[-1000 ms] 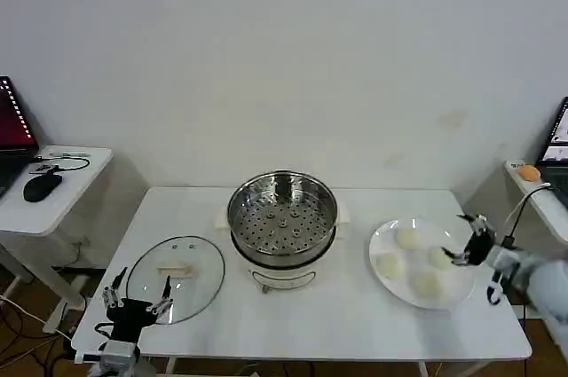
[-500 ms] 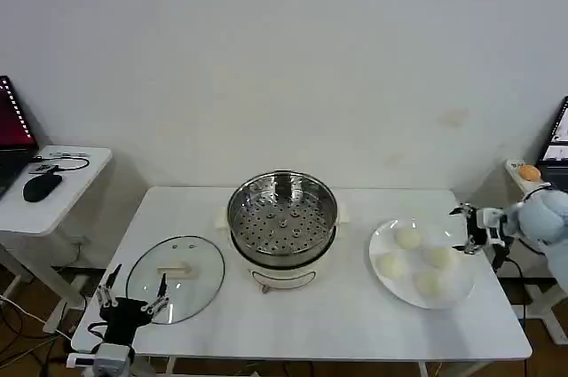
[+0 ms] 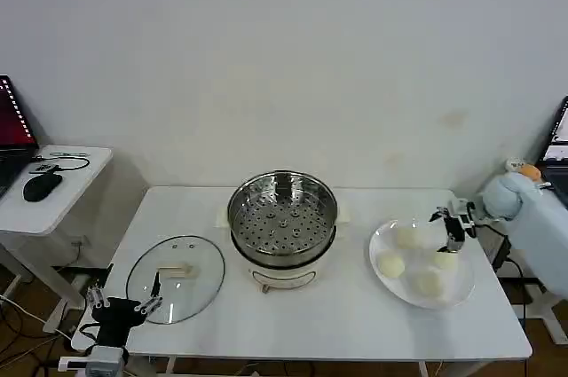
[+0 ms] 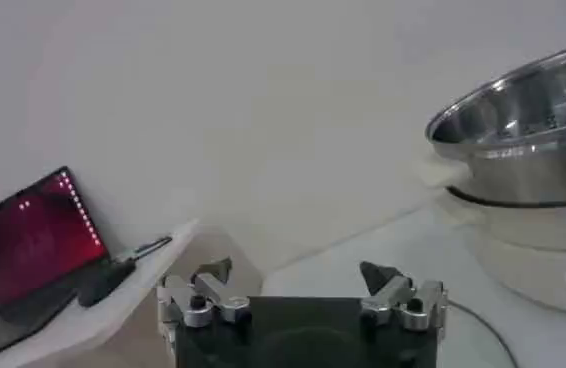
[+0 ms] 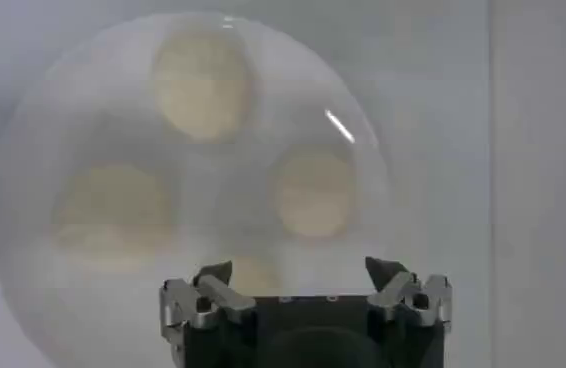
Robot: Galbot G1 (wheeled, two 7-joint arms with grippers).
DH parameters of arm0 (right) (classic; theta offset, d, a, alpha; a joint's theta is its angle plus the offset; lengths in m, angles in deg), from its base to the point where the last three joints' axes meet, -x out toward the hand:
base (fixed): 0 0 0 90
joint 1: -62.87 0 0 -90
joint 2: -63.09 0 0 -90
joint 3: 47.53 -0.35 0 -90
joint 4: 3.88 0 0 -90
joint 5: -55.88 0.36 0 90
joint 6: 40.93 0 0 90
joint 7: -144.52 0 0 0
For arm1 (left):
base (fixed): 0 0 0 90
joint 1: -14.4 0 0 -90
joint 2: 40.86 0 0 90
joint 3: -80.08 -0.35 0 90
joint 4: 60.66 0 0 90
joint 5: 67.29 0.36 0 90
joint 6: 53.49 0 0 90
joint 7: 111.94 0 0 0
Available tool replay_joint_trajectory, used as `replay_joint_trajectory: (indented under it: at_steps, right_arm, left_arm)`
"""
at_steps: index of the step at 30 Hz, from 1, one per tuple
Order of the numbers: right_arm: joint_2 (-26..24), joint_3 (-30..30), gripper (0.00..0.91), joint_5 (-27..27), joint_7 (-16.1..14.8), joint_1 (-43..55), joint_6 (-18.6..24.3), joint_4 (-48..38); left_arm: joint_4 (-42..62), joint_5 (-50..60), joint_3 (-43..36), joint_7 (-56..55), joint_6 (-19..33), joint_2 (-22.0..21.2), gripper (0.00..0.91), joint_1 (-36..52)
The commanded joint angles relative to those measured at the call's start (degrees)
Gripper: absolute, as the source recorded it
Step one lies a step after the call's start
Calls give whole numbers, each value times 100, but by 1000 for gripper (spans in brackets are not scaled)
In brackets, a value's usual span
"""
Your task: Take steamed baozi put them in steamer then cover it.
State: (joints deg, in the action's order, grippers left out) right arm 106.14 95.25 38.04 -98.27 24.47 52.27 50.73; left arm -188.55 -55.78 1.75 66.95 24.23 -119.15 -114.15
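Stainless-steel steamer (image 3: 282, 214) sits on its white base at the middle of the table (image 3: 337, 315), its basket bare. Four steamed baozi (image 3: 428, 282) lie on a white plate (image 3: 383, 286) to its right. The right pincer (image 3: 451, 226) hangs over that plate with its fingers spread, holding nothing, above the buns. The glass cover (image 3: 175, 278) lies flat on the table left of the steamer. The left pincer (image 3: 122, 306), also spread, hangs at the table's near left edge, just beside the cover.
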Motion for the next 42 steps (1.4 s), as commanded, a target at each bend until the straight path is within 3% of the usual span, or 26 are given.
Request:
replay_joint_trajectory:
  at_steps: [1, 20, 23, 26, 31, 42]
  right_arm:
    - [703, 536, 907, -13, 29, 466, 107, -889]
    - [1383, 529, 907, -645, 122, 470, 184, -1661]
    - [1410, 540, 786, -704, 124, 463, 187, -1725]
    - [1473, 530, 766, -734, 154, 484, 205, -1868]
    - [1491, 521, 655, -758, 160, 484, 197, -1854]
    - [1263, 591, 655, -554, 116, 536, 151, -1449]
  left_arm:
    - [9, -3, 49, -20, 33, 14, 907, -34]
    - [201, -62, 191, -76, 198, 30, 907, -88]
    - [205, -72, 199, -80, 196, 32, 907, -80]
    - [188, -76, 201, -83, 196, 21, 907, -71]
    - [159, -77, 203, -82, 194, 16, 907, -88]
    - [78, -82, 224, -85, 192, 2, 907, -147]
